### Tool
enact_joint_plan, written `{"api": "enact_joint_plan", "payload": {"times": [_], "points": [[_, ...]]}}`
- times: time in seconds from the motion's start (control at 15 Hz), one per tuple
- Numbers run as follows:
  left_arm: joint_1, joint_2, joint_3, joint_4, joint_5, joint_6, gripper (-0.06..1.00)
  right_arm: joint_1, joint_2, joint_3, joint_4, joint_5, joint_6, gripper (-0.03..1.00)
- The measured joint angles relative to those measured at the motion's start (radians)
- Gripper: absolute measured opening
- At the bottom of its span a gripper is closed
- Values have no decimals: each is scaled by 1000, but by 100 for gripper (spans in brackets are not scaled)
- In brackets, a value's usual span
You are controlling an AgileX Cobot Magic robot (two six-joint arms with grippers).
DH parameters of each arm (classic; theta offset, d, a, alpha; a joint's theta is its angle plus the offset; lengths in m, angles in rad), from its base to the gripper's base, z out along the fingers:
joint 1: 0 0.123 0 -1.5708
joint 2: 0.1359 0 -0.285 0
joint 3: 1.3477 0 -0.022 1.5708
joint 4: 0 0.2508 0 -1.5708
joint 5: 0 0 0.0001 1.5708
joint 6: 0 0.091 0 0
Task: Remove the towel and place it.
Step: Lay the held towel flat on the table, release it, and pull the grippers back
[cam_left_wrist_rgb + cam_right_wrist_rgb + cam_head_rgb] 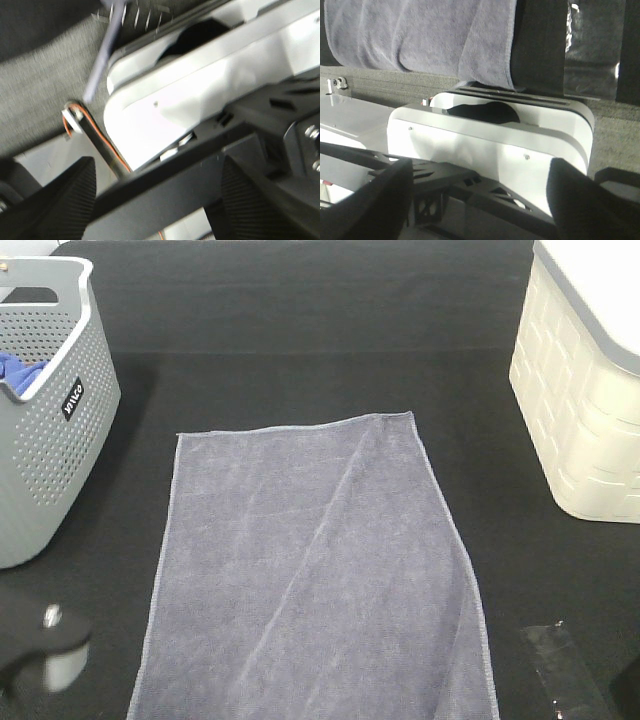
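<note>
The slate-grey towel (310, 570) lies spread flat on the black table, its far hem towards the back and its near end running past the front edge. In the right wrist view the towel (420, 35) hangs over that edge, above a white housing (490, 145). My right gripper (485, 200) is open below it, fingers wide apart, nothing between them. My left gripper (160, 200) is open too, off the towel, facing the same kind of white housing (165, 105). A blurred part of the left arm (45, 650) shows at the table's front left corner.
A grey perforated basket (55, 420) with a bright blue cloth (20, 368) inside stands at the left. At the right edge stands a cream basket (585, 390). A shiny strip of tape (565, 670) lies at the front right of the table.
</note>
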Motion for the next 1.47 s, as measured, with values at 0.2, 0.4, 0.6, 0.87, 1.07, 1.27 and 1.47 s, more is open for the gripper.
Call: {"api": "enact_joint_plan", "payload": {"times": [0.2,0.4,0.6,0.87,1.07,1.27,1.47], "points": [[0,1,-103,186,12,-36,65,0,5,-129,0,0,-11,70],[0,1,-241,543,14,-158,60,0,109,-297,0,-12,-47,70],[36,24,-339,733,7,-208,60,0,240,-447,0,-72,-104,63],[308,176,-431,678,-139,-104,60,0,444,-676,2,-117,-154,46],[537,370,-569,408,-278,123,60,8,641,-865,-1,-144,-169,36],[630,561,-729,242,-297,290,60,103,828,-1005,-53,-215,-179,36],[671,730,-858,209,-298,321,60,138,1005,-1117,-54,-286,-180,36]]}}
